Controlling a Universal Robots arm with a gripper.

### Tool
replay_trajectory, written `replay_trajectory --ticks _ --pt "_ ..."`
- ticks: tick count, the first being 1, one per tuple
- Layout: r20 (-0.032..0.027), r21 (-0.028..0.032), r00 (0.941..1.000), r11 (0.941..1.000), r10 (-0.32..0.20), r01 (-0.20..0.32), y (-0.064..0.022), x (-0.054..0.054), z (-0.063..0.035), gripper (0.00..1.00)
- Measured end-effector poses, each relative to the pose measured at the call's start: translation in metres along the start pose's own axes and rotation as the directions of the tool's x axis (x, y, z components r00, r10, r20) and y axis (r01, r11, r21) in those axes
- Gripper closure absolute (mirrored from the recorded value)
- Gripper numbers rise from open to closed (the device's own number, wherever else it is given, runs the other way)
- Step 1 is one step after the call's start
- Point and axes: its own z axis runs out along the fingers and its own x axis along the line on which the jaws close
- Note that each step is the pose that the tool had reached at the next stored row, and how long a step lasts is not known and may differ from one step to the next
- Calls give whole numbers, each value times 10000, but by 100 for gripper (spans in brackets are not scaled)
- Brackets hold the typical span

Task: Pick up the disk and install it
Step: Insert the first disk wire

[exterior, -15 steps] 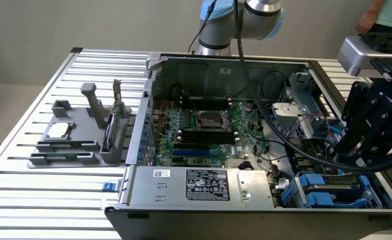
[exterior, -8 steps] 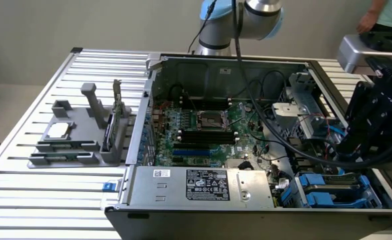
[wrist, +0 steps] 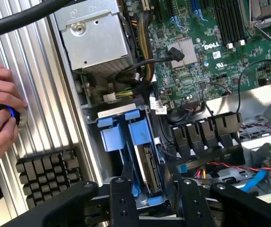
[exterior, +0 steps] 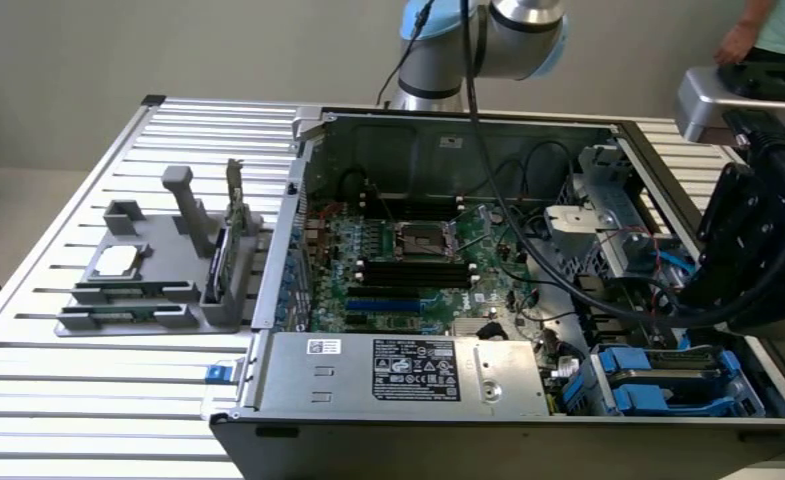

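Your jaws stand part open, gripping nothing, over the flat silver-grey metal disk in its blue plastic caddy (wrist: 148, 166). It seems already slotted into the grey metal drive bay (wrist: 114, 109)

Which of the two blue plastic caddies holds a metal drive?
The blue caddy nearer the green motherboard: a silver-grey drive sits against it; the other caddy shows only plastic.
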Motion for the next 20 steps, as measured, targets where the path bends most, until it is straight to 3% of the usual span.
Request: replay_trajectory --ticks 6,11,15,20 --pt "43 132 9979 9978 646 -647 0 -2 0 59" --pt "71 206 9925 9923 1219 -1220 1 -3 -1 59" --pt "68 203 9845 9843 1751 -1752 2 -2 -1 59" --pt "50 171 9687 9685 2482 -2483 1 -2 0 59"
